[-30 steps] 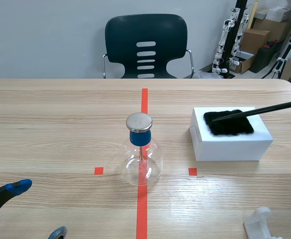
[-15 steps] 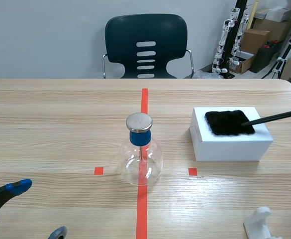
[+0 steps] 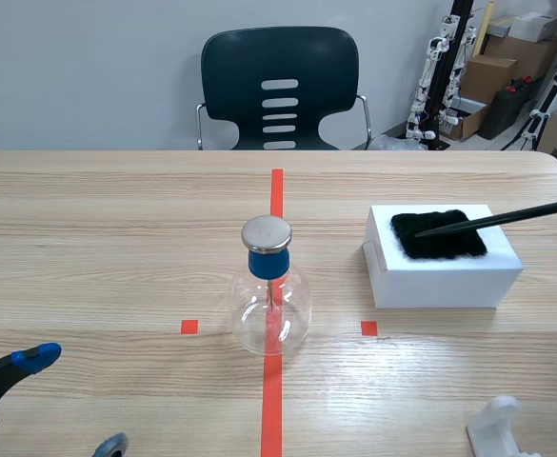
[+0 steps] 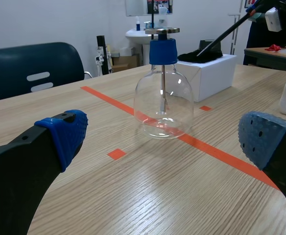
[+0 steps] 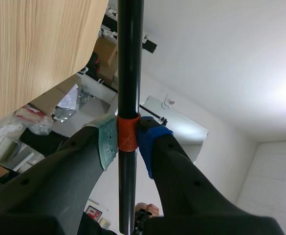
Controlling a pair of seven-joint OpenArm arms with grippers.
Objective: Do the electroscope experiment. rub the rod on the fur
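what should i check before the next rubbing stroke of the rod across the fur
1. Right gripper shut on the thin black rod, pads on its orange band: ok.
2. Rod tip resting on the black fur patch: ok.
3. Fur lying on top of the white box: ok.
4. Clear glass flask electroscope with blue stopper upright, apart from the box: ok.
5. Left gripper open, low, away from the flask: ok.
6. How hard the tip presses: cannot tell.

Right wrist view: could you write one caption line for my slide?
The right pincer shut on the black rod at its orange-red band.
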